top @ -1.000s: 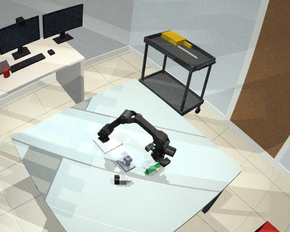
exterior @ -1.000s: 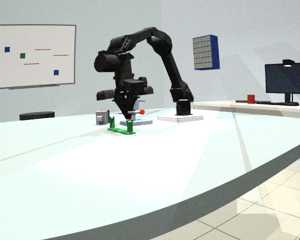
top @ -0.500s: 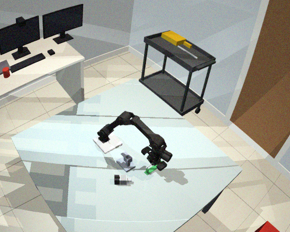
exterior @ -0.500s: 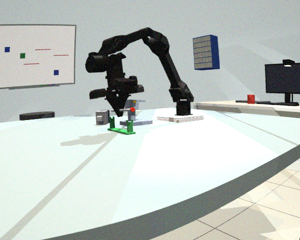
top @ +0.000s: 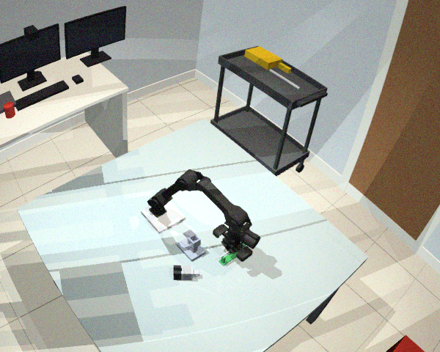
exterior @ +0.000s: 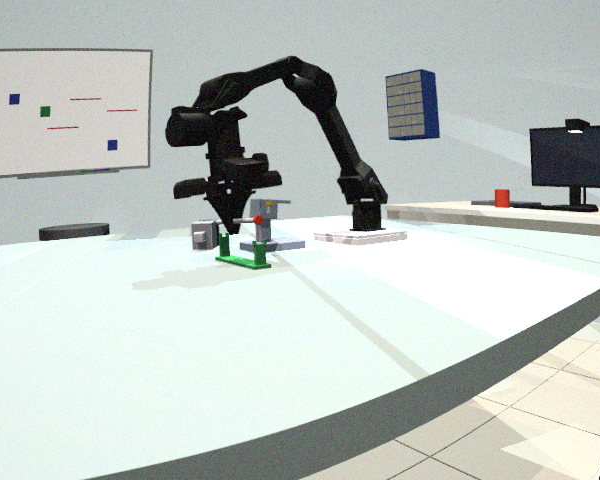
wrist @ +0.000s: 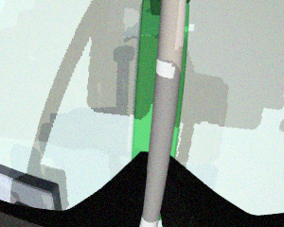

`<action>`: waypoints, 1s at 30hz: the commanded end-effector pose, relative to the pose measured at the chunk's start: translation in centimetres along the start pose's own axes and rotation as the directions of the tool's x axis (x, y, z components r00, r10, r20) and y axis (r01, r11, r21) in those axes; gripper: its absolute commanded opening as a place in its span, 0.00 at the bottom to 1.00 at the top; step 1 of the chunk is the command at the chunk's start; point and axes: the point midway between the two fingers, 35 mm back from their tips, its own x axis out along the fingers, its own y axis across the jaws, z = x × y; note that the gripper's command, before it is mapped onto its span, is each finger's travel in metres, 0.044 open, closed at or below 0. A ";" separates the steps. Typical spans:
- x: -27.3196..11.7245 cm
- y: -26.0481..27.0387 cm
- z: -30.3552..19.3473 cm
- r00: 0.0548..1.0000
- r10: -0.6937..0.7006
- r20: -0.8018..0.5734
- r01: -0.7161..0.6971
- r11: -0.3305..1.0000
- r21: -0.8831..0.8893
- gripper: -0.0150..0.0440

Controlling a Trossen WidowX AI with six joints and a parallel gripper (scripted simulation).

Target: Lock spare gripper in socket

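My gripper [top: 232,251] [exterior: 231,226] [wrist: 152,160] is shut on the lock pin [exterior: 244,220] [wrist: 165,97], a grey rod with a red knob [exterior: 258,219]. It holds the pin level, a little above the green cradle [top: 225,259] [exterior: 242,261] [wrist: 144,89], and the pin runs along the cradle's length. The grey mount [top: 191,245] [exterior: 265,227] with its socket stands just behind and to the left, apart from the fingers. The spare gripper [top: 183,272] [exterior: 204,234], black and white, lies on the table in front of the mount.
The arm's white base plate [top: 166,222] [exterior: 383,236] lies behind the mount. A black cart [top: 273,94] and a desk with monitors [top: 53,102] stand off the table, far from the arm.
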 end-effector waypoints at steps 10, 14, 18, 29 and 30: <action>2.0 -0.1 -0.2 1.000 -0.002 0.000 0.002 1.000 -0.005 0.25; 2.6 -0.1 -0.3 1.000 -0.004 0.000 0.004 1.000 -0.005 0.25; 2.8 -0.1 -0.3 1.000 -0.004 0.001 0.004 1.000 -0.005 0.25; 3.2 0.0 -0.3 1.000 -0.006 0.001 0.006 1.000 -0.006 0.25; 3.2 0.0 -0.3 1.000 -0.006 0.001 0.006 1.000 -0.006 0.25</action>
